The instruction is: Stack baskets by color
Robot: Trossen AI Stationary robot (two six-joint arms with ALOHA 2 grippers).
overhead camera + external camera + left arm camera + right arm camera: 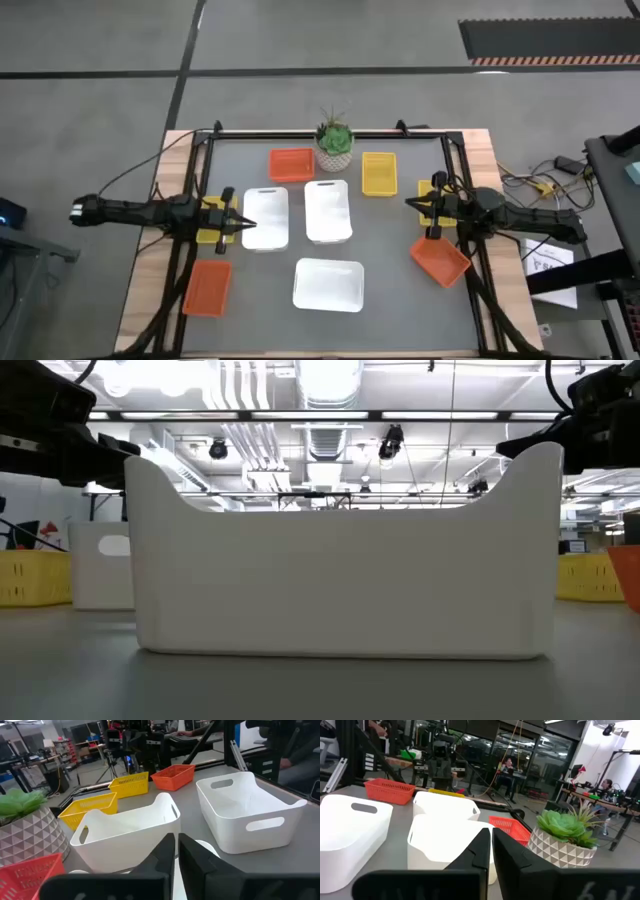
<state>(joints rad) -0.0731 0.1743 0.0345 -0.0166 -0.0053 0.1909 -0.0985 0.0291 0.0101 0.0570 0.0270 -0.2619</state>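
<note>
Three white baskets lie on the grey mat: two side by side in the middle [265,218] [327,210] and one nearer the front [328,284]. Orange baskets sit at the back [291,165], front left [208,287] and right [440,260]. A yellow basket [378,173] lies at the back right; two more [210,234] [428,188] are partly under the arms. My left gripper [240,221] [176,837] is shut, at the left edge of the left white basket. My right gripper [410,203] [490,831] is shut, right of the middle white basket [445,845].
A small potted green plant [334,145] [565,835] stands at the back centre between the orange and yellow baskets. A black frame [330,133] runs around the mat. In the low view the front white basket [340,550] fills most of the sight.
</note>
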